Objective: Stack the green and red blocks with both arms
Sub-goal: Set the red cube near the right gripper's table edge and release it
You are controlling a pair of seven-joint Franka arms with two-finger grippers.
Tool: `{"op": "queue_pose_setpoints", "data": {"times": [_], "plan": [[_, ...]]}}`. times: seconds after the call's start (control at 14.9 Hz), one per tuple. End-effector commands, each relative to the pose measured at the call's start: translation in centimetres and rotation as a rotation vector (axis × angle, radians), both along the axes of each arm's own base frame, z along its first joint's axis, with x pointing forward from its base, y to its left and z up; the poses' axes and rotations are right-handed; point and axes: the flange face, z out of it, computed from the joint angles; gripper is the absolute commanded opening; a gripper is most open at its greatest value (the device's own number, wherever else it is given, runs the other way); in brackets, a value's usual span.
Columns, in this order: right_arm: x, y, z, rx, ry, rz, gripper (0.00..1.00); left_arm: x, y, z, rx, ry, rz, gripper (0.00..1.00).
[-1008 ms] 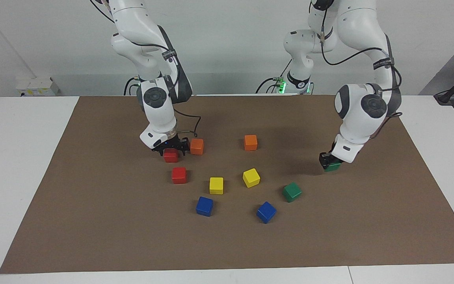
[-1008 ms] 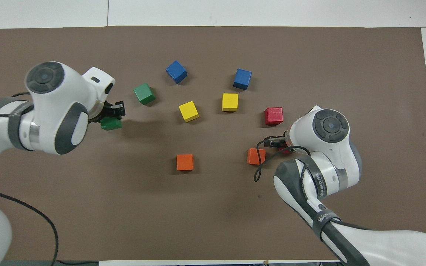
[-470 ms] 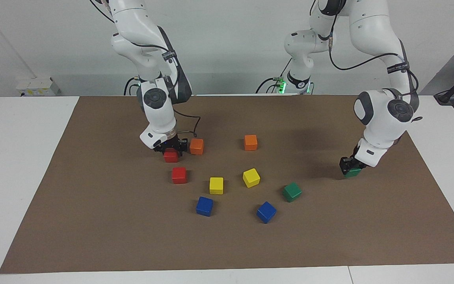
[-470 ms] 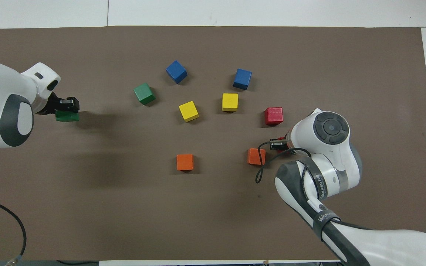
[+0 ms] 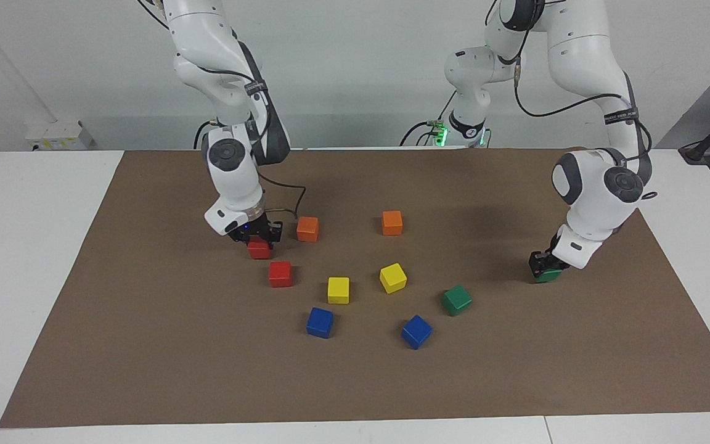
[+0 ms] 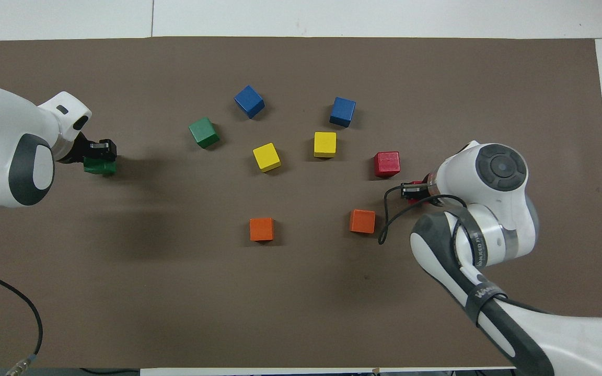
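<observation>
On the brown mat, toward the left arm's end, the left gripper is clamped on a green block, also seen at in the overhead view. That block sits low at the mat, but whether it touches the surface cannot be told. The second green block lies free on the mat, well apart from the held one and toward the middle, with a blue cube just farther from the robots.

Right gripper is clenched on a red block, down close to the mat; contact with the surface cannot be told. In the overhead view only a sliver of that block shows past the wrist. The second red block rests on the mat near the held one, a little farther from the robots, not touching it. An orange cube sits just beside the right gripper, toward the middle; another orange cube is further along the same row.

Two yellow cubes sit mid-mat between the loose red and green blocks. A second blue cube lies farther out from them.
</observation>
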Motion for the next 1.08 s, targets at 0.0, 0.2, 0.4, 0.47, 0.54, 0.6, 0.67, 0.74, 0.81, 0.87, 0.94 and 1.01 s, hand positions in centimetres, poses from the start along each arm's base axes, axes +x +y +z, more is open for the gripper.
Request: {"op": "queue_pose_setpoints", "data": {"times": [0.0,0.2,0.4,0.47,0.54,0.6,0.67,0.74,0.81,0.87,0.94,1.01], "plan": [[2.4,-5.5,3.4,0.012,-0.012,0.026,0.00,-0.3,0.2,-0.8,0.000,-0.009,-0.012,0.00],[3.1,-10.3,3.5,0.009,-0.048,0.049,0.00,-0.5,0.2,-1.2,-0.001,-0.012,-0.013,0.00],[2.9,-13.4,2.6,0.006,-0.042,0.044,0.00,-0.5,0.2,-1.3,-0.001,-0.012,-0.013,0.00],[3.0,-13.8,2.4,0.006,-0.059,0.045,0.00,-0.5,0.3,-1.3,-0.001,-0.012,-0.012,0.00],[2.9,-13.9,1.8,0.005,-0.062,0.045,0.00,-0.5,0.3,-1.3,-0.001,-0.012,-0.012,0.04],[2.8,-14.4,1.5,0.004,-0.060,0.047,0.00,-0.4,0.3,-1.3,-0.001,-0.018,-0.012,0.36],[2.9,-14.8,1.0,0.005,-0.059,0.052,0.00,-0.4,0.3,-1.2,-0.002,-0.020,-0.009,0.72],[3.0,-15.1,0.9,0.003,-0.066,0.061,0.00,-0.4,0.5,-1.3,-0.001,-0.018,-0.009,1.00],[3.0,-15.3,0.7,0.002,-0.068,0.070,0.00,-0.3,0.6,-1.1,-0.001,-0.022,-0.007,1.00],[3.0,-15.4,0.3,0.003,-0.062,0.079,0.00,-0.1,0.6,-0.8,0.000,-0.026,-0.007,1.00],[3.0,-15.6,0.0,0.004,-0.058,0.089,0.00,0.1,0.6,-0.4,0.000,-0.029,-0.003,1.00],[2.9,-15.6,-0.3,0.003,-0.050,0.108,0.00,0.4,0.6,0.2,0.000,-0.035,0.000,1.00]]}}
